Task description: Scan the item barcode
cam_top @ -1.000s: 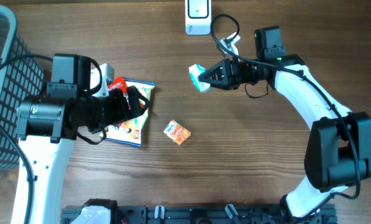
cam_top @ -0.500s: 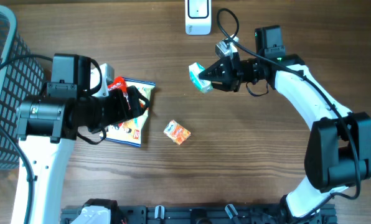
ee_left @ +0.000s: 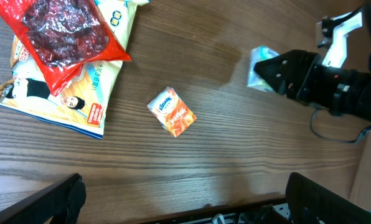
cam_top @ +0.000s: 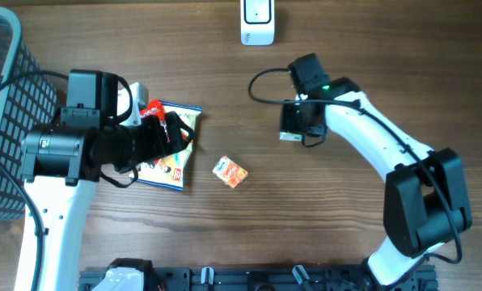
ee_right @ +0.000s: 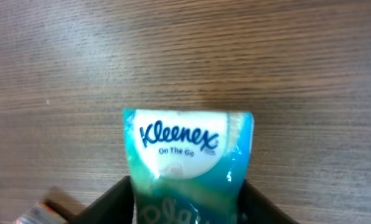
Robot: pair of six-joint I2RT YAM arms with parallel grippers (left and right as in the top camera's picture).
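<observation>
**Inspection findings**

We find a brown wood-grain desk. One teal Kleenex tissue pack sits between the fingers of the right claw; whether they grip it, we cannot tell. The left claw gapes wide, empty. Counted: one orange tissue pack, one red plastic packet, one white boxy scanner.

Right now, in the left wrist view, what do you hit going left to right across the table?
red snack bag → orange tissue pack → teal tissue pack → right arm
</observation>
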